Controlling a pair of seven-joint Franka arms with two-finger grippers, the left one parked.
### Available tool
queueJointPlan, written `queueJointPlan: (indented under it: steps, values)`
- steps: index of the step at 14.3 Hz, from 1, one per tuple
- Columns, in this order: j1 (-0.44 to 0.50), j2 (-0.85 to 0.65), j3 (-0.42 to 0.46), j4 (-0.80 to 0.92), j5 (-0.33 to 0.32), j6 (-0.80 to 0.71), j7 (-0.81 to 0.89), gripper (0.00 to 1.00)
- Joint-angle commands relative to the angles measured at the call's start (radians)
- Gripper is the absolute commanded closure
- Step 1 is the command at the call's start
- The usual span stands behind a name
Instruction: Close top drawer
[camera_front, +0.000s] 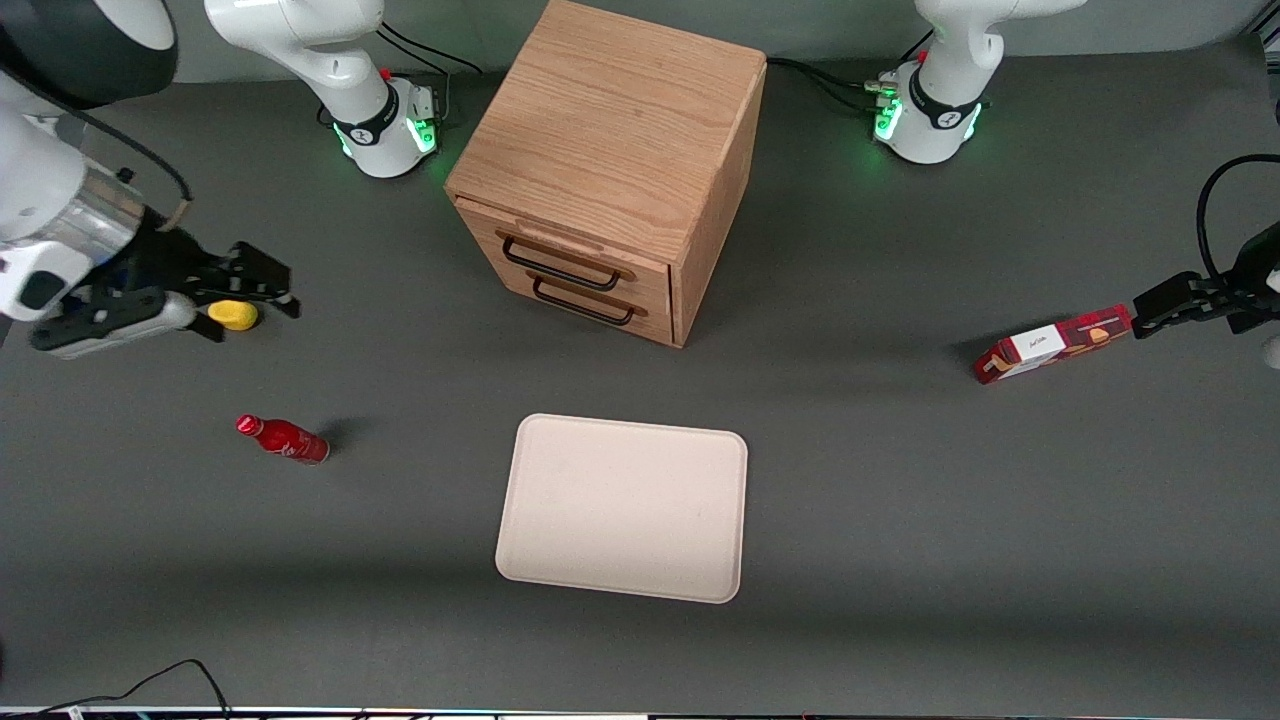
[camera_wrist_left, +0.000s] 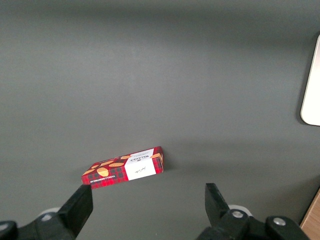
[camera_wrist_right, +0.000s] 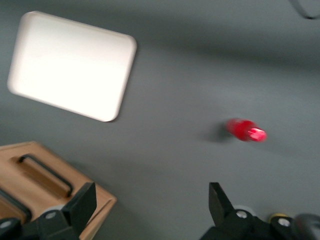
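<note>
Though drawer (camera_front: 565, 262) shut, tool (camera_front: 262, 285) apart, spread.

Oak-grain wooden top drawer (camera_front: 560, 250), matt grey table (camera_front: 900, 480), black pincer (camera_front: 265, 290)

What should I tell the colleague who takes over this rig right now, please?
Gripper: open and holding nothing, hovering above the table toward the working arm's end, beside a small yellow object, well apart from the cabinet.
Top drawer: it sits flush with the cabinet front, above the bottom drawer; its black handle is untouched.
Done: the top drawer is shut.
Left: nothing more to close.
Also on the table: red bottle, tray, red box.
</note>
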Motion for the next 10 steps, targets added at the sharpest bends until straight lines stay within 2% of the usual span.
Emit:
queueJointPlan:
  steps: [1,4,6,10]
  values:
    - [-0.022,-0.059,0.010,-0.015,-0.075,-0.065,0.109,0.00]
    - [-0.059,-0.082,0.010,-0.017,-0.080,-0.075,0.158,0.00]
    - [-0.060,-0.085,0.010,-0.015,-0.106,-0.094,0.164,0.00]
    - [-0.070,-0.075,0.007,-0.012,-0.118,-0.094,0.153,0.00]
